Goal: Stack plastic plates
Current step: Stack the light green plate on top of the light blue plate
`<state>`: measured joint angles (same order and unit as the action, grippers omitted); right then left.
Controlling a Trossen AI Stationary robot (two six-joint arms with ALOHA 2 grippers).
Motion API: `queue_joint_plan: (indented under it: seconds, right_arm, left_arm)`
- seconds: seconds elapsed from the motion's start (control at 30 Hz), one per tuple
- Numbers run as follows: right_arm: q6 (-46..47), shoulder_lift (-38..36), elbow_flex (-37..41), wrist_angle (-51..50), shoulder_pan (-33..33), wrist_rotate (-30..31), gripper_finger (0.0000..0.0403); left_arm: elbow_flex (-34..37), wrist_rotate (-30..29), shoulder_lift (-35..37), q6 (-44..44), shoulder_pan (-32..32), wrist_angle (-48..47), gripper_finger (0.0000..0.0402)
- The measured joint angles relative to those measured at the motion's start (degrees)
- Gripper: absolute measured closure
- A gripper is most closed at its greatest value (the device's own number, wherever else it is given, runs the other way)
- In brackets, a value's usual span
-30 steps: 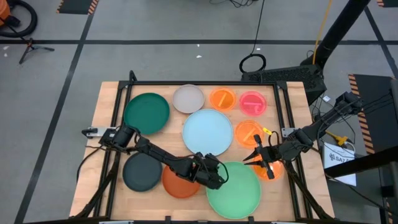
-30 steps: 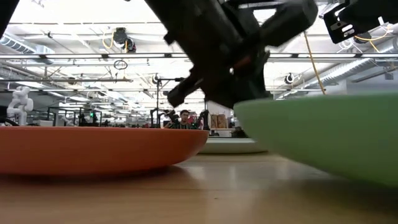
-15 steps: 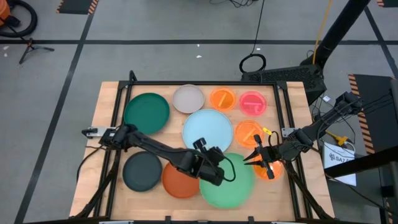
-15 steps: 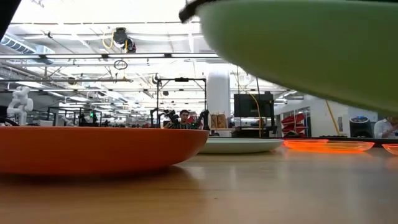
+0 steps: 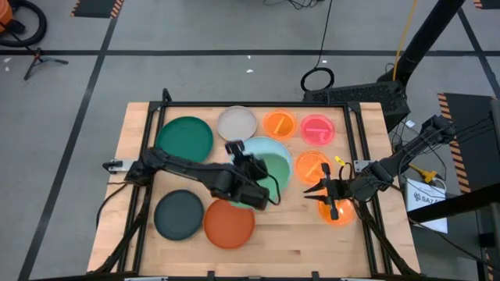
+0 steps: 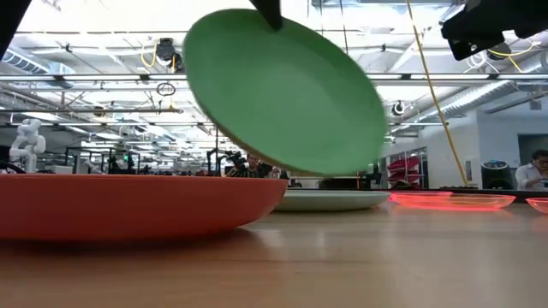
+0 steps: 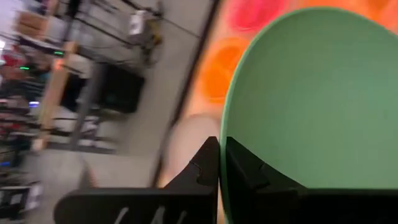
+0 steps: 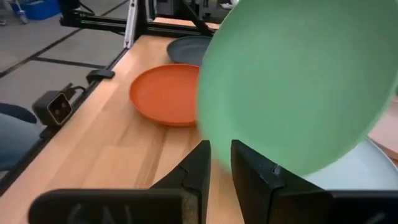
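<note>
The light green plate (image 5: 275,168) hangs in the air, steeply tilted, over the light blue plate (image 5: 269,144), which lies on the table's middle. My left gripper (image 5: 262,181) is shut on its rim. In the low view the green plate (image 6: 282,94) fills the middle. My right gripper (image 5: 328,195) waits at the right, above a small translucent orange plate (image 5: 337,212). Its fingers (image 8: 198,165) stand a narrow gap apart with nothing between them. The rust-orange plate (image 5: 229,225) and the dark grey plate (image 5: 178,215) lie near the front edge. My left gripper pinches the light green plate's rim (image 7: 225,149) between its two fingers, one on each face. In the low view a finger (image 6: 268,10) sits at the plate's top edge. The plate hangs below it, tilted and clear of the table.
Along the far side lie a dark green plate (image 5: 184,140), a beige plate (image 5: 237,123), a small orange plate (image 5: 279,123) and a pink one (image 5: 316,129). Another small orange plate (image 5: 312,165) lies right of the blue one. A black frame rail (image 5: 258,104) borders the table.
My left gripper has risen and gone from the near right toward the table's middle, rolling its wrist, still shut on the plate's rim. The light green plate has left the table and tipped from flat to steeply tilted. It now hangs over the light blue plate.
</note>
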<state>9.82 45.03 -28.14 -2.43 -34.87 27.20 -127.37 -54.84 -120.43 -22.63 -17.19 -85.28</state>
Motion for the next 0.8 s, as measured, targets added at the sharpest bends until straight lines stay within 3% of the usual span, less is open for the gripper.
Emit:
queue_joint_plan:
  seconds: [0.17,0.4,0.63,0.8]
  right_arm:
    - [-1.52,0.01,0.01,0.43,0.00,1.27,0.0346]
    - [-6.43,0.01,0.02,1.61,1.21,12.25,0.0346]
    - [-15.29,-0.02,0.00,10.83,6.18,13.34,0.0346]
    - [-20.51,-0.02,0.01,17.14,10.59,13.33,0.0346]
  left_arm:
    - [0.04,-3.84,5.17,0.06,1.44,-4.47,0.0392]
    - [4.39,-5.07,17.11,1.92,4.46,-4.59,0.0392]
    - [22.84,-4.77,33.26,-5.72,5.39,-2.31,0.0392]
    - [37.74,-1.96,43.49,-5.59,5.45,9.19,0.0392]
